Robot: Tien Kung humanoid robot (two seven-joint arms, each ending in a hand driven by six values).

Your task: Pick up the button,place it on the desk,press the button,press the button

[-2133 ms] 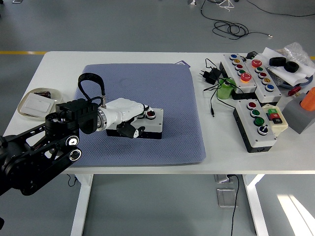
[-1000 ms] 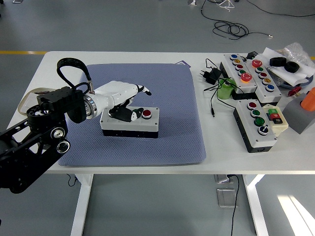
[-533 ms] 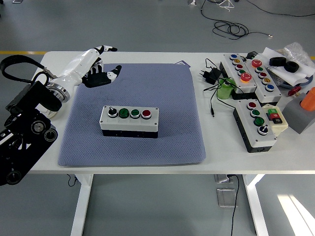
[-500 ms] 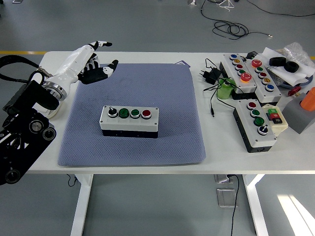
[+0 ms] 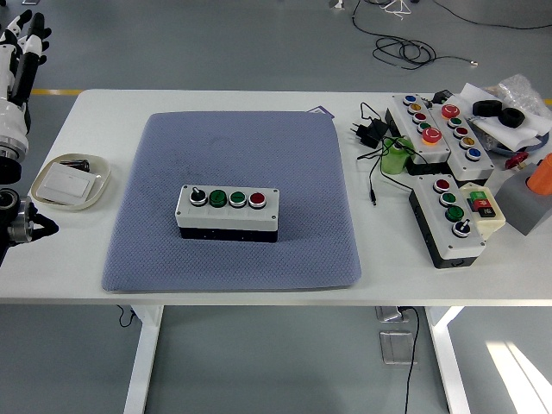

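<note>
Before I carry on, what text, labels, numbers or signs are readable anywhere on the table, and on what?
None can be read.
Four-button box on the blue mat: no legible marking.
Control boxes at the right: any labels too small.
Card in the dish: blank or too blurred.

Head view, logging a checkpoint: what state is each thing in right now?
Button box: flat on the mat, untouched, buttons facing up.
Mat: flat on the table.
Left robot hand: raised at the far left edge, fingers extended, empty.
Dish: upright on the table, holding a white card.
</note>
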